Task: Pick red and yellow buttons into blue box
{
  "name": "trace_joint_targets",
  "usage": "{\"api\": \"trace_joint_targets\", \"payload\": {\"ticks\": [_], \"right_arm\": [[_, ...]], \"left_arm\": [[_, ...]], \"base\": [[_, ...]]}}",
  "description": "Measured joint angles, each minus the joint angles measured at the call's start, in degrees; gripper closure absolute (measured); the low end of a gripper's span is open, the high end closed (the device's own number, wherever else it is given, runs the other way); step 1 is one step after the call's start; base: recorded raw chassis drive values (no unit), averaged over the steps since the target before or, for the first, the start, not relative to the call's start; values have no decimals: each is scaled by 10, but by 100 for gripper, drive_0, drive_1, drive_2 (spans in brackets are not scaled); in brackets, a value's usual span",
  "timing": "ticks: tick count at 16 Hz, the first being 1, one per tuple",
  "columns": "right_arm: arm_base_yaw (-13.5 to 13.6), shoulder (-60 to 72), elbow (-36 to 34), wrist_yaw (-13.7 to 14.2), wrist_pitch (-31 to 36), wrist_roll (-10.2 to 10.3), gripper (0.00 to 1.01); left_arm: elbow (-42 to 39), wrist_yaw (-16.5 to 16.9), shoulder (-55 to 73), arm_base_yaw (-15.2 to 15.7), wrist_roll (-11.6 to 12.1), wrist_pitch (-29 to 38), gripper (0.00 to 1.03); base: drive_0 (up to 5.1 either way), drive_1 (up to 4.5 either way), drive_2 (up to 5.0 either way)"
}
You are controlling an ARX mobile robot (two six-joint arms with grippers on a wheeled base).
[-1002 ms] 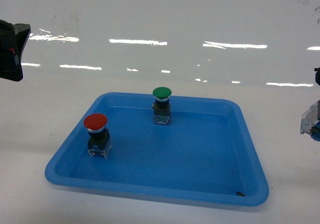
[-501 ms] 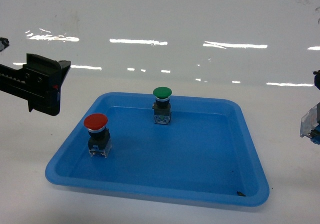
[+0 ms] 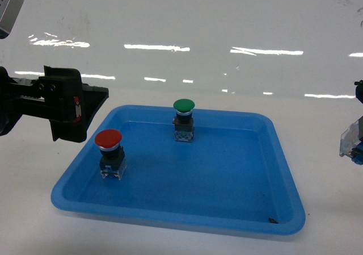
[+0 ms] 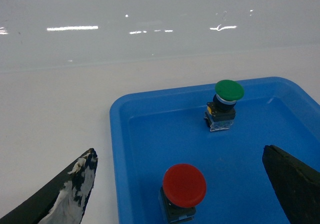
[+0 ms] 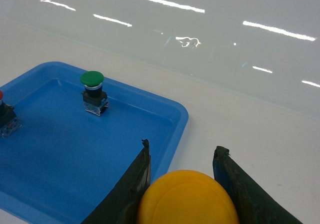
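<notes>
The red button (image 3: pixel 109 139) stands upright at the left end of a shallow blue tray (image 3: pixel 238 224). My left gripper (image 3: pixel 85 110) hovers at the tray's left rim, just left of and above the button. In the left wrist view the gripper (image 4: pixel 179 151) is open wide, and the red button (image 4: pixel 184 185) lies below and between its fingers (image 4: pixel 75 184), untouched. My right gripper (image 5: pixel 183 146) is shut on the yellow button (image 5: pixel 187 198), held right of the tray. In the head view it shows at the far right edge (image 3: pixel 353 141). The blue box is out of view.
A green button (image 3: pixel 183 106) stands upright near the tray's back wall; it also shows in the left wrist view (image 4: pixel 229 90) and the right wrist view (image 5: pixel 92 79). A small dark speck (image 3: pixel 272 220) lies in the tray's front right corner. The white tabletop (image 3: pixel 181 28) surrounds the tray.
My left gripper has come in from the far left edge to the tray's left rim, close to the red button. The right gripper and the buttons in the tray have not moved.
</notes>
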Motion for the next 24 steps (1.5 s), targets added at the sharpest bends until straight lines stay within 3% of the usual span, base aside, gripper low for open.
{"api": "trace_joint_targets", "payload": {"ticks": [5, 9, 10, 14, 22, 24], "right_arm": [[0, 0, 0, 0, 0, 0, 68], [0, 0, 0, 0, 0, 0, 68], [0, 0, 0, 0, 0, 0, 68], [0, 0, 0, 0, 0, 0, 68], [0, 0, 0, 0, 0, 0, 68], [0, 0, 0, 0, 0, 0, 68]], "left_arm": [[0, 10, 4, -3, -11, 4, 5], [4, 95, 57, -39, -74, 26, 5], [7, 93, 64, -47, -78, 25, 5], [32, 88, 109, -42, -75, 36, 5], [77, 56, 203, -38, -11, 56, 5], [74, 67, 201, -35, -11, 56, 5]], "base": [[0, 0, 0], [0, 0, 0], [0, 0, 0], [0, 0, 0], [0, 0, 0], [0, 0, 0]]}}
